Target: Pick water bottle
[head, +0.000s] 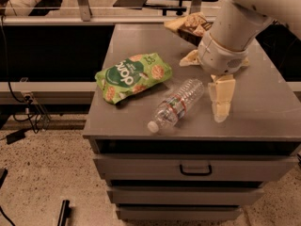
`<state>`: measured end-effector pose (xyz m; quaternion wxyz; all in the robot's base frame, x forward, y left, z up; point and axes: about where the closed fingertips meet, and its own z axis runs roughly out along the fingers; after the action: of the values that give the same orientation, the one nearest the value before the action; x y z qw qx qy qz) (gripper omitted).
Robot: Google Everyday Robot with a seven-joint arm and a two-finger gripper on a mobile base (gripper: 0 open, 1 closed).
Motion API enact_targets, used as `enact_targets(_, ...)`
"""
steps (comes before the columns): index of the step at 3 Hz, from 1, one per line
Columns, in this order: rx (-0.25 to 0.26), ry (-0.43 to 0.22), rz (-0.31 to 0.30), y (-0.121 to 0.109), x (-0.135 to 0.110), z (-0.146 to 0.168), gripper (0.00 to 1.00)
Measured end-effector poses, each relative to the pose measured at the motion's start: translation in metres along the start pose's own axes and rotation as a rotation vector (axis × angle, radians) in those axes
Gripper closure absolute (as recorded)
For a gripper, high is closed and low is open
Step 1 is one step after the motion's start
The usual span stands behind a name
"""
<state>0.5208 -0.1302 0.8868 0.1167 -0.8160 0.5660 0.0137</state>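
Clear water bottle (178,105) just beside tool (221,108)

One small clear ribbed plastic water bottle (178,105). One green crinkled snack bag (134,76), one tan-and-brown snack bag (188,23). One grey metal drawer cabinet (141,41). One cream gripper (221,114), just right of the bottle.

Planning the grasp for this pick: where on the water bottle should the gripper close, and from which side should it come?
I'd take the water bottle at its mid-body, by the label band, from above, closing across its narrow width. It lies flat and diagonal, cap toward the front edge, both long sides free. The gripper hangs just right of its base.
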Motion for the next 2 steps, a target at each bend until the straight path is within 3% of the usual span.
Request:
enact_targets(1, -0.031, -0.028, -0.043, -0.002, -0.010, 0.014, 0.00)
enact_targets(2, -0.059, -0.057, -0.078, 0.000, -0.020, 0.028, 0.19)
